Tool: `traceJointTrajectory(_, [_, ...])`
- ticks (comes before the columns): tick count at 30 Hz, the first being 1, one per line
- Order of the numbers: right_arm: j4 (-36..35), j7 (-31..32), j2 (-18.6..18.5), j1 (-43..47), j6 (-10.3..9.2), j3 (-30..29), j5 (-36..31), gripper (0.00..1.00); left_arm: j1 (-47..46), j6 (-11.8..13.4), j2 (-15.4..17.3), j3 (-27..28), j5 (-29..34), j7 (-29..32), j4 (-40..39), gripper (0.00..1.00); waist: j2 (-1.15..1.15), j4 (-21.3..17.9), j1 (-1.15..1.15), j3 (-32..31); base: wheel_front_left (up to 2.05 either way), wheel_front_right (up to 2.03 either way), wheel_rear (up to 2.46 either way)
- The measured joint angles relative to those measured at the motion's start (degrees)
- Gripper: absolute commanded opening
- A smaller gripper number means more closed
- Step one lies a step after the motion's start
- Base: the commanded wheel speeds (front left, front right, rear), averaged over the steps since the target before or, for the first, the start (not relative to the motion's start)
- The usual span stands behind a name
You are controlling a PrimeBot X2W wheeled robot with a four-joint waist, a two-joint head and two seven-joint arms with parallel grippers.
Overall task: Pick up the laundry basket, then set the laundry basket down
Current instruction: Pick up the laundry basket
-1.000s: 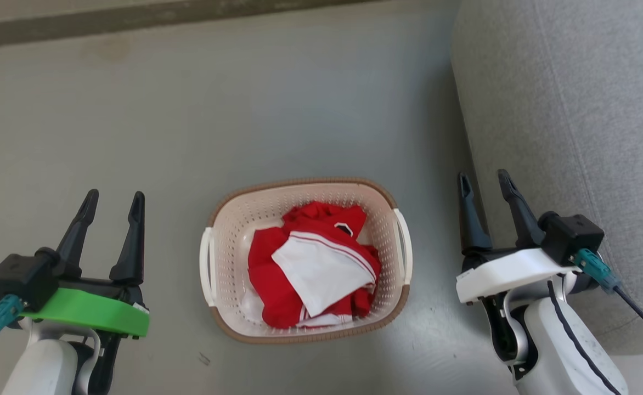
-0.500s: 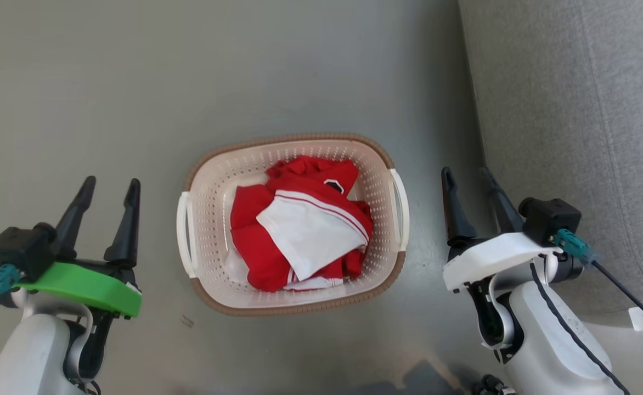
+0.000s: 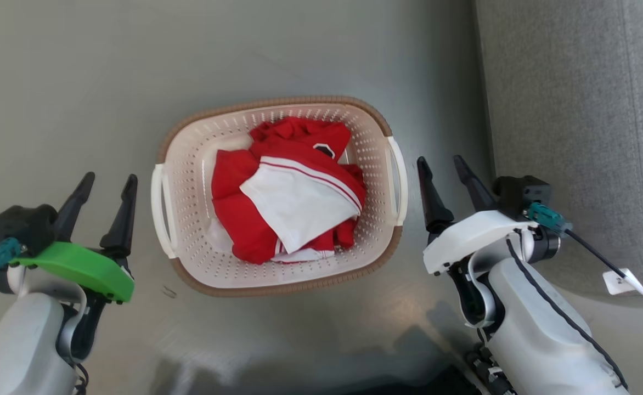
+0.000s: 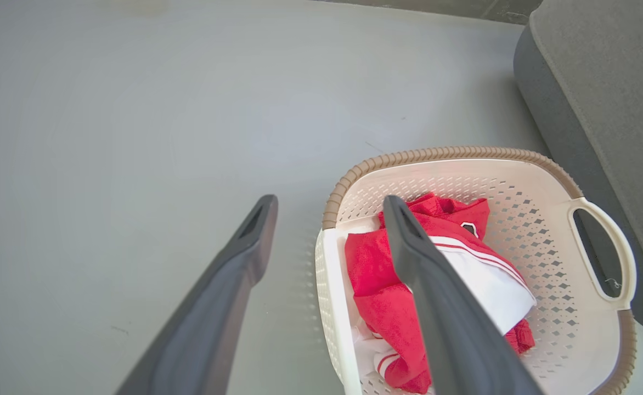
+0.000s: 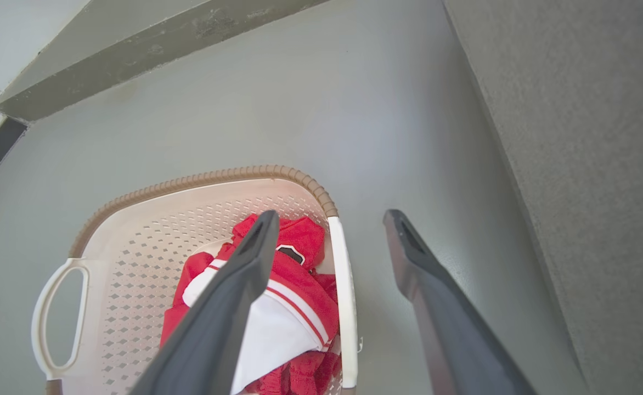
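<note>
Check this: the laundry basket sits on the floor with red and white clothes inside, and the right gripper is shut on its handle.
Wrong on the grip. The head view shows the right gripper open, its fingers apart beside the handle, not on it. The laundry basket does sit on the floor with red and white clothes inside.

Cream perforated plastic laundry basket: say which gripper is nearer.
Right, slightly. The right gripper hangs just outside the white handle of the cream perforated laundry basket; the left gripper stands off the opposite handle, with a wider gap.
</note>
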Motion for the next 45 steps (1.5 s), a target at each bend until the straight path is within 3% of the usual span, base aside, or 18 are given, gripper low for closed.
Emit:
traceJointTrajectory(9, [5.09,0.0,-0.14,-4.53,-0.04,4.09,4.44,1.0,-4.45,0.0,1.96,-4.41,-2.09,0.0,3.81,1.0,0.0,-1.11,0.0,4.56,0.0,0.0,0.0])
traceJointTrajectory(42, [19.01,0.0,-0.35,-19.36,-0.05,19.69,18.72,1.0,-15.0,-0.42,4.39,-17.18,-11.37,3.78,11.71,1.0,0.0,-2.58,-0.01,14.91,0.0,0.0,0.0])
traceJointTrajectory(43, [19.16,0.0,-0.35,-19.51,-0.05,20.11,19.17,0.91,-15.18,-0.42,4.39,-17.5,-11.7,3.77,11.8,1.0,0.0,-2.55,-0.01,14.99,0.0,0.0,0.0])
traceJointTrajectory(44, [19.23,0.0,-0.37,-19.71,-0.05,20.57,19.67,0.49,-15.33,-0.43,4.39,-17.75,-11.88,3.72,11.89,1.0,0.0,-2.52,-0.01,15.05,0.0,0.0,0.0])
traceJointTrajectory(45, [19.23,0.0,-0.4,-19.97,-0.05,21.08,20.16,0.31,-15.5,-0.43,4.39,-18.02,-12.14,3.7,12.02,1.0,0.0,-2.48,-0.01,15.12,0.0,0.0,0.0])
